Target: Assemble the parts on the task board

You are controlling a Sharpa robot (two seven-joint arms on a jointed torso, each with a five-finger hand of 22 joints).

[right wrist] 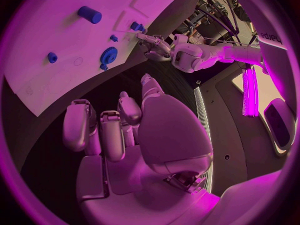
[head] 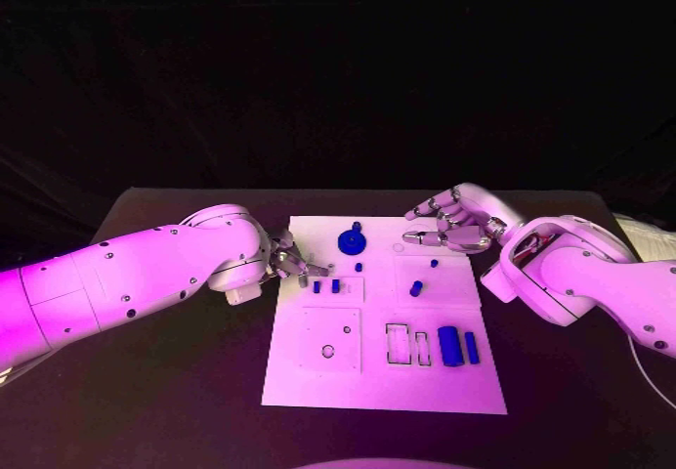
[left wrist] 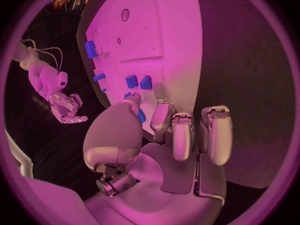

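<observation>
- The white board (head: pixel 388 386) lies mid-table, blue pieces scattered across it.
- My left hand (head: pixel 289 264) hangs at the board's left edge, fingers apart, empty, just beside two small blocks (head: pixel 327 286).
- My right hand (head: pixel 453 223) hovers over the far right corner, fingers curled, holding nothing.
- I judge we're reaching for a piece; next the left hand must pinch the blue gear.

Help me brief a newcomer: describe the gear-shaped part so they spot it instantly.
Start at the white task board mid-table and go to its far edge, between the two hands. The gear lies there: a round, toothed blue disc, wider than every other blue part nearby.
</observation>
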